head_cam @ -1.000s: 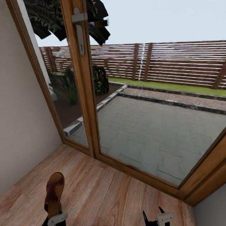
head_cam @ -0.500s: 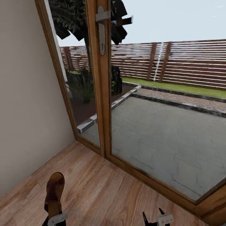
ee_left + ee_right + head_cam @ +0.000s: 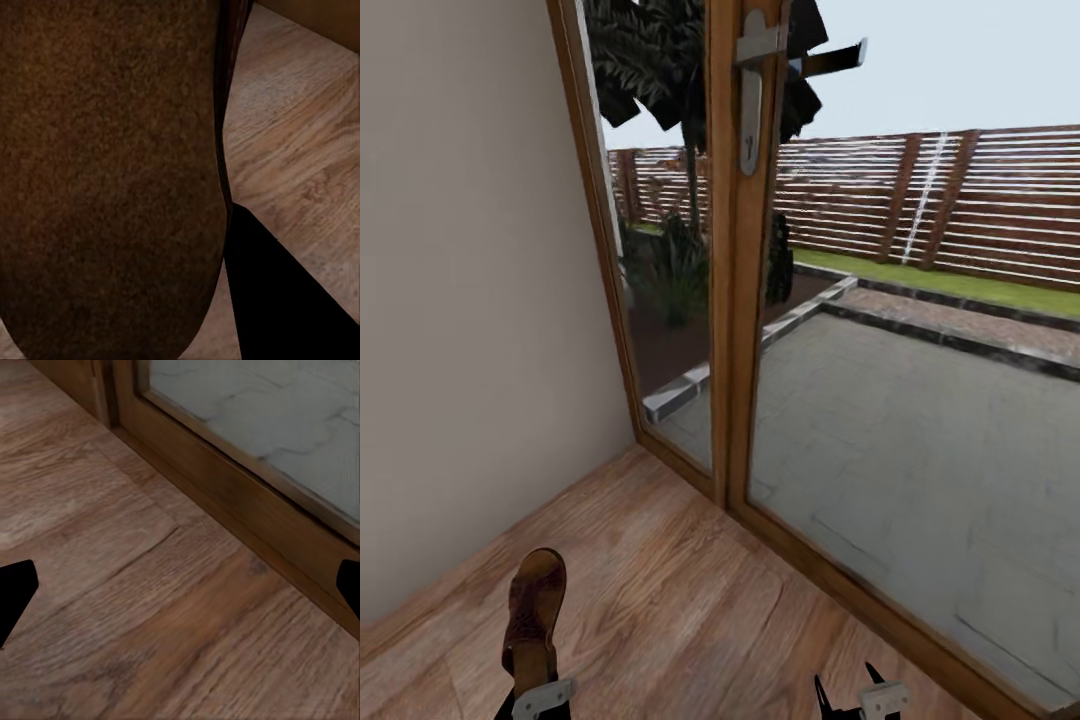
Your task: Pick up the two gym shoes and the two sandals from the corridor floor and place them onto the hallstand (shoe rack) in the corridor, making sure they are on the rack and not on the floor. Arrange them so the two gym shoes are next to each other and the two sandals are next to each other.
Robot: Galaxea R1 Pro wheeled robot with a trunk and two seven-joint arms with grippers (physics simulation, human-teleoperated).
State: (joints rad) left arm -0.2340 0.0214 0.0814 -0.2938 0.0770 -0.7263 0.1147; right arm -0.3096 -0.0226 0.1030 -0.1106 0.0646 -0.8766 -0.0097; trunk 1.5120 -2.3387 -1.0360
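Note:
A dark reddish-brown sandal (image 3: 532, 610) with a tan insole sticks up and forward from my left gripper (image 3: 536, 692), which is shut on its heel end. In the left wrist view the sandal's brown sole (image 3: 112, 172) is close up beside one black finger (image 3: 277, 300). My right gripper (image 3: 846, 686) is low at the right, open and holding nothing; in its wrist view the fingertips (image 3: 11, 592) stand wide apart over the corridor floor (image 3: 150, 585). The gym shoes, the other sandal and the hallstand are out of view.
A wood-framed glass door (image 3: 735, 300) with a metal handle (image 3: 752, 95) stands ahead, with a paved patio and fence beyond. A beige wall (image 3: 470, 300) closes the left side. The door's bottom rail (image 3: 225, 487) runs close to my right gripper.
The whole picture has slid to the right, so the camera has turned left toward the wall. The sandal stays in my left gripper and both grippers keep their places.

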